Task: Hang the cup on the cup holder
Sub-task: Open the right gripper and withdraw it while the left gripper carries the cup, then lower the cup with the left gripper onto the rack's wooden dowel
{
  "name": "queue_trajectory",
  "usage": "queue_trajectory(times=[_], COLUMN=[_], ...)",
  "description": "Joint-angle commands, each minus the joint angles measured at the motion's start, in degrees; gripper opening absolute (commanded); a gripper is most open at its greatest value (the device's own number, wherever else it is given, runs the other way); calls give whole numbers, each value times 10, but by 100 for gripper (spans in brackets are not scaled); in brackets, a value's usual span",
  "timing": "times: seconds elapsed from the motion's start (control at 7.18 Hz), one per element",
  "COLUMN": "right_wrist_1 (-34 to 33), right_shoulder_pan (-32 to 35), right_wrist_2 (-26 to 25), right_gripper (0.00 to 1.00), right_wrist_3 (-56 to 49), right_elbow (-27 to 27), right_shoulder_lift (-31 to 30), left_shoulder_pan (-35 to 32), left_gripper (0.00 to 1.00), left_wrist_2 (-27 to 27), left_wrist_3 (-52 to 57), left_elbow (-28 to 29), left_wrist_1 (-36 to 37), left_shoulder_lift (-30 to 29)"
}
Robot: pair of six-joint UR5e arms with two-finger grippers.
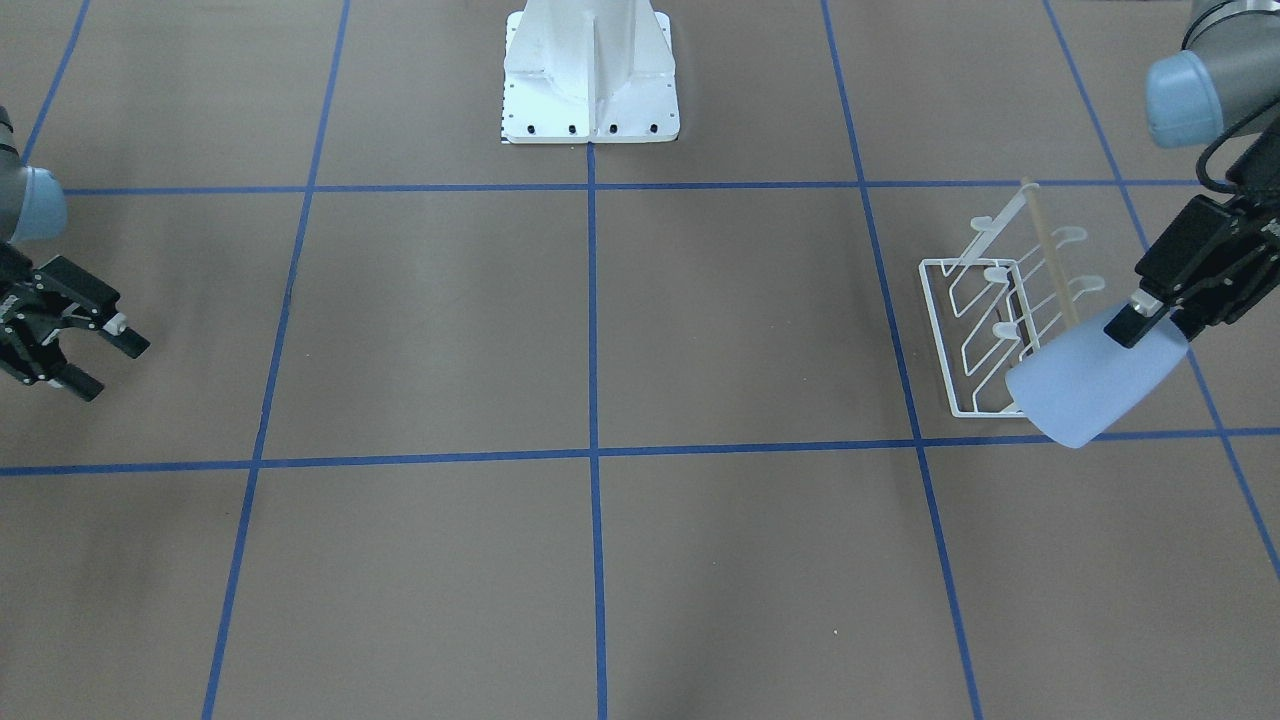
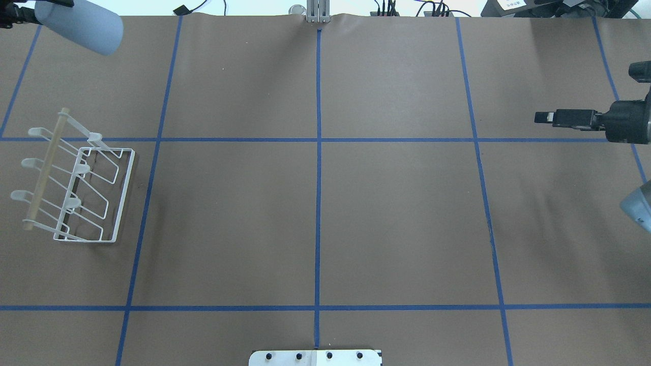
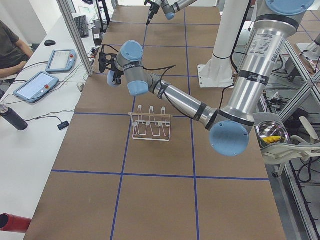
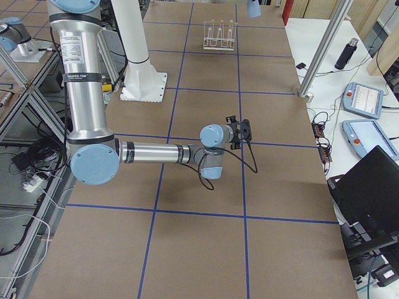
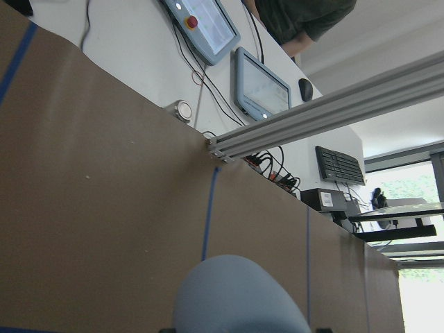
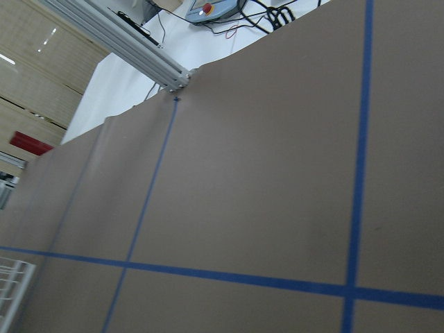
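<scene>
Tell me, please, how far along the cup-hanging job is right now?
Done: the cup is lifted, gripped by the left end effector. In hand: it hangs tilted in the air near the rack. Remaining: slipping it over a prong; all prongs are bare. The right end effector sits open, far from both.

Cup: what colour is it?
The cup is plain light blue, with no pattern. It shows best in the exterior front-facing view.

We see the right arm (image 4: 156, 152) stretched level over the brown table (image 4: 199, 249), its right gripper (image 4: 244, 130) small and black near a blue tape crossing (image 4: 242, 144); jaws unreadable from here. At the far end the white cup holder (image 4: 219, 35) stands on the table, the light-blue cup (image 4: 254, 8) above and right of it at the view's top edge.
</scene>
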Motion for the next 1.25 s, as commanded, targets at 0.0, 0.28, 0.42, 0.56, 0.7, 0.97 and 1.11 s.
queue_trajectory(times=[0.0,0.28,0.42,0.56,0.7,0.97,1.11], right_wrist_1=[-183,-338,-434,-524,-582,-670,-702], right_shoulder_pan=[68,104,125,135,134,134,134], right_wrist_2=[31,60,113,137,134,138,137], right_gripper=[100,100,100,100,100,100,100], right_wrist_3=[-258,-387,-434,-469,-476,-477,-479], right_elbow=[4,9,13,32,68,113,131], right_shoulder_lift=[-4,10,32,52,51,53,52], left_shoulder_pan=[10,47,53,55,62,102,127], left_gripper=[0,0,0,0,0,0,0], left_wrist_2=[1,11,42,60,61,97,106], left_wrist_3=[135,186,192,190,193,187,184], left_elbow=[-90,-150,-151,-149,-148,-144,-138], left_wrist_1=[222,393,409,444,488,502,502], left_shoulder_lift=[25,20,22,18,-4,-10,-13])
